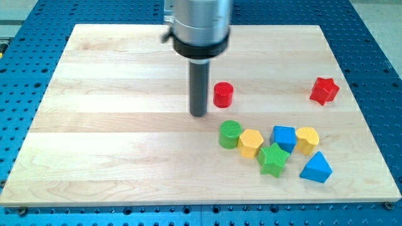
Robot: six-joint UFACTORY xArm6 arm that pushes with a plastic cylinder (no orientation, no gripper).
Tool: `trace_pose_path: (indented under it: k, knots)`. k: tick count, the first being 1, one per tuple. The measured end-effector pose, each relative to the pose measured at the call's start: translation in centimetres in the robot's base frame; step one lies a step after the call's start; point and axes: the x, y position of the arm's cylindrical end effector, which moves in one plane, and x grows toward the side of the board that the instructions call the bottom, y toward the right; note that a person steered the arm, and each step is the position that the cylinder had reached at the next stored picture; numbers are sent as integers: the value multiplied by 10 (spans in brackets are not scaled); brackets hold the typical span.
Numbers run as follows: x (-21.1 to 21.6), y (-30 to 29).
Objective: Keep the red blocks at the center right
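A red cylinder (pixel 223 95) stands near the board's middle. A red star block (pixel 324 90) lies at the view's right, near the board's right edge. My tip (pixel 199 115) rests on the board just left of the red cylinder, a small gap apart from it. The rod rises to a grey and black mount at the view's top.
Below the red cylinder sits a cluster: a green cylinder (pixel 230 134), a yellow hexagon (pixel 250 143), a green star (pixel 274 159), a blue block (pixel 284 138), a yellow block (pixel 307 139) and a blue triangle (pixel 316 168). The wooden board (pixel 113 125) lies on a blue perforated table.
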Motion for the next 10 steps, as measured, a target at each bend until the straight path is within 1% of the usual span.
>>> trace_pose_path:
  k: [1, 2, 3, 4, 5, 6, 7, 8, 9, 10]
  knots:
    - [-20, 59]
    - [-17, 127]
    - [-1, 75]
    - [2, 80]
    - [6, 117]
    - [5, 139]
    - [9, 104]
    - [7, 120]
    - [11, 145]
    - [4, 180]
